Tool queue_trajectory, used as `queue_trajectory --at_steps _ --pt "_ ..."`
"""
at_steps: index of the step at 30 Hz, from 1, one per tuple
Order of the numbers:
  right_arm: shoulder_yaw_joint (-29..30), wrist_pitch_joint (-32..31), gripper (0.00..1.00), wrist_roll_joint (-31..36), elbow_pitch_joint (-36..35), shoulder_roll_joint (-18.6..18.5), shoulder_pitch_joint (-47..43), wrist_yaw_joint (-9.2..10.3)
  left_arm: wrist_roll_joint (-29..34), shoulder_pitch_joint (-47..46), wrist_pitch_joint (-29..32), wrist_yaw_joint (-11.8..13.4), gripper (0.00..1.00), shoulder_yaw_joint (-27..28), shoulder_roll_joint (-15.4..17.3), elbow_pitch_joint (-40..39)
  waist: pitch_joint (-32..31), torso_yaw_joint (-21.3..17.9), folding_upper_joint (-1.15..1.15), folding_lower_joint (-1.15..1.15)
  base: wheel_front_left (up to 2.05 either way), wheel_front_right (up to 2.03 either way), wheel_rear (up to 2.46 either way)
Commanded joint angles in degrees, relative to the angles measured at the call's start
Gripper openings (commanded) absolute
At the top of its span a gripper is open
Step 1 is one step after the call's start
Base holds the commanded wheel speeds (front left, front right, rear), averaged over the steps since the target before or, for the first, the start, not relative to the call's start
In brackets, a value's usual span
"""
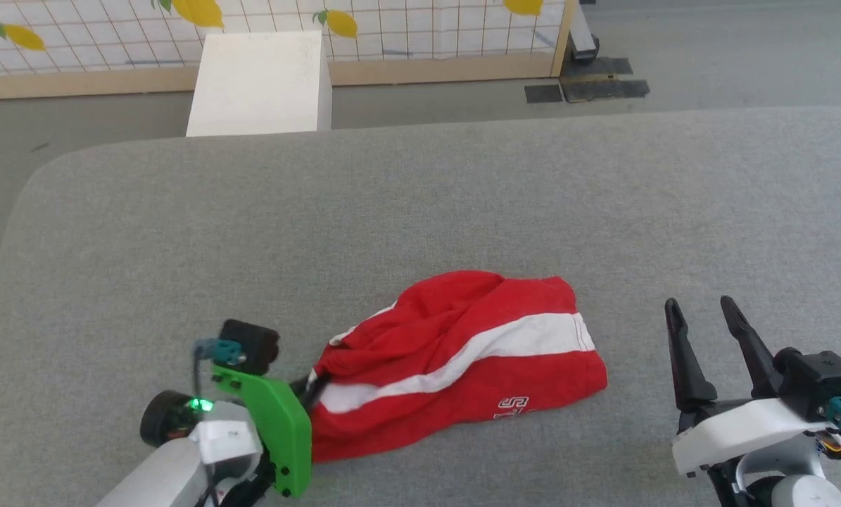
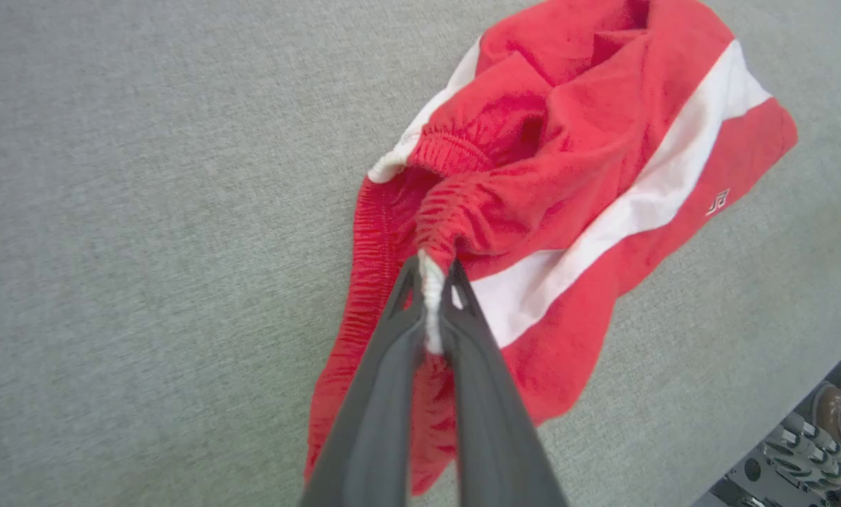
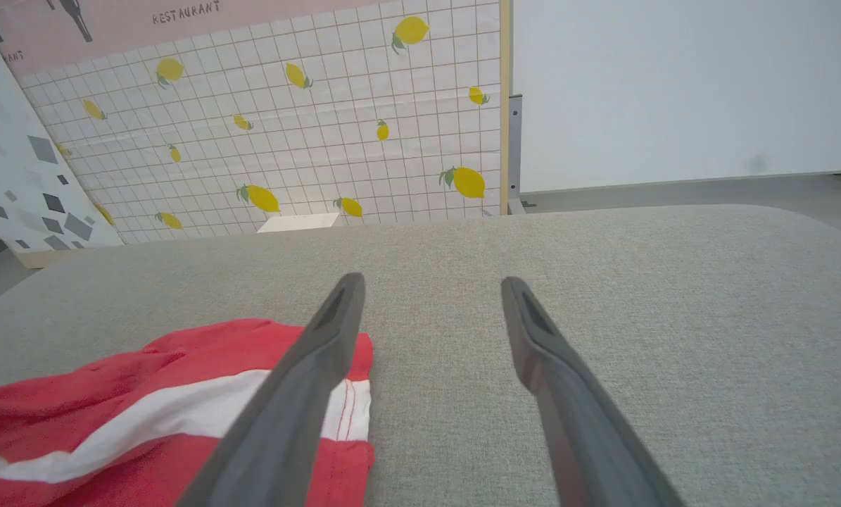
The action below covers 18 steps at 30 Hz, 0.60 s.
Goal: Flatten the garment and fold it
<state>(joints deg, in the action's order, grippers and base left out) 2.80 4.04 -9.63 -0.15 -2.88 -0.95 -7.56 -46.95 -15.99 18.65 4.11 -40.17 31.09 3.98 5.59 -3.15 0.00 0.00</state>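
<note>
Left tool [image 2: 434,280] is pinching the waistband [image 2: 374,282] edge of the garment [image 2: 589,141] at its tips. The thin hold is risking a slip under pull. Right tool [image 3: 431,289] is hanging spread.

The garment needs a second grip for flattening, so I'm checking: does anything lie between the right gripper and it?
Nothing visible does. Just bare grey surface separates the open right gripper from the garment at its striped leg end. The left gripper is shut on the waistband at the opposite end.
</note>
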Motion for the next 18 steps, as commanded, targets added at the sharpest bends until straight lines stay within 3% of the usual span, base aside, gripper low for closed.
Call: queue_trajectory --at_steps 1,6,10,18 --pt "-0.48 -0.34 1.0 0.34 0.01 0.01 0.09 0.08 0.62 1.49 -2.23 1.12 0.0 1.12 -0.2 -0.51 -0.74 0.26 0.0 0.0 0.0 0.0 0.0" --pt "-3.25 -4.21 1.0 1.39 1.54 0.01 0.22 0.08 -0.04 6.1 -9.06 4.29 0.0 4.0 -1.46 -1.75 -1.34 0.85 0.0 0.0 0.0 0.0 0.0" --pt "-6.2 -14.15 1.0 1.77 6.78 0.01 3.67 0.08 -0.39 8.84 -13.86 6.01 0.0 5.61 -3.03 -2.22 -0.76 2.0 0.0 0.0 0.0 0.0 0.0" --pt "-5.95 -29.48 1.0 -0.98 17.05 0.01 14.48 0.08 0.13 7.46 -14.96 5.6 0.0 5.12 -4.28 -1.78 2.32 4.33 0.0 0.0 0.0 0.0 0.0"
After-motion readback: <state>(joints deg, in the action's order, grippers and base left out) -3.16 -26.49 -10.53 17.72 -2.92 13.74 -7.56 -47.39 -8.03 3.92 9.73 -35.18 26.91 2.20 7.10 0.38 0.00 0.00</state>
